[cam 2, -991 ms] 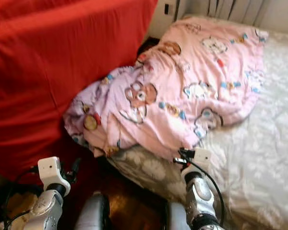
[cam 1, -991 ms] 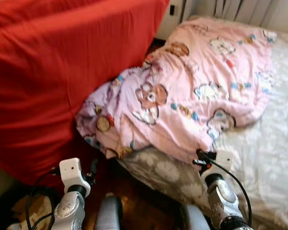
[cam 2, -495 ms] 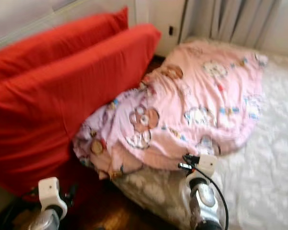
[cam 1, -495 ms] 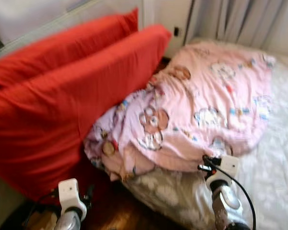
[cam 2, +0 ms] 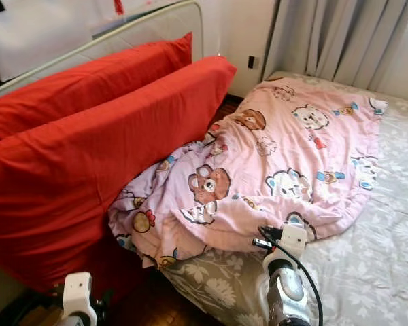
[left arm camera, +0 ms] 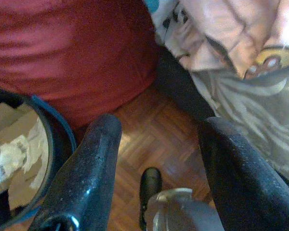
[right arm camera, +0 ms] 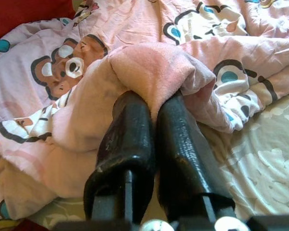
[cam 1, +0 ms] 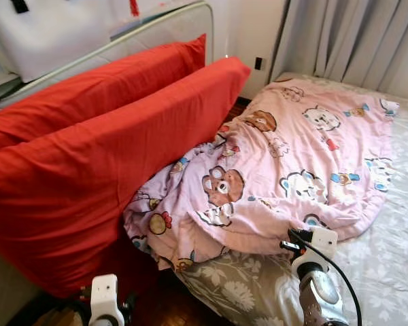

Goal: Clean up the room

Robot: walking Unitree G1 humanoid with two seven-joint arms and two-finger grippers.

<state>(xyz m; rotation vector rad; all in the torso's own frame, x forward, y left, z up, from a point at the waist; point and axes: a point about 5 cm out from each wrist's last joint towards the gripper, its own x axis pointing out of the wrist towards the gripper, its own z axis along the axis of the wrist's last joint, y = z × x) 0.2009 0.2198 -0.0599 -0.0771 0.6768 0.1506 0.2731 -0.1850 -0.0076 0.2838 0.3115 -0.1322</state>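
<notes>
A pink cartoon-print blanket (cam 1: 292,156) lies rumpled across the bed, one end hanging off the mattress toward the red cushions. My right gripper (right arm camera: 151,103) is shut on a raised fold of this blanket near its front edge; the same arm's wrist (cam 1: 314,246) sits at that edge in the eye views. My left gripper (left arm camera: 159,127) hangs open low over the wooden floor (left arm camera: 149,139), holding nothing, its wrist (cam 1: 103,302) at the bottom of the left eye view.
Two large red cushions (cam 1: 109,149) lean against a metal-railed headboard (cam 1: 156,27) on my left. A grey floral sheet (cam 1: 394,231) covers the mattress. A bin with crumpled paper (left arm camera: 14,159) stands by the left gripper. Curtains (cam 1: 353,34) hang behind the bed.
The whole picture has shifted: the camera now looks higher and further, bringing the headboard and curtains into view and sharpening. Both arms sit lower in frame. The right gripper stays at the blanket's edge.
</notes>
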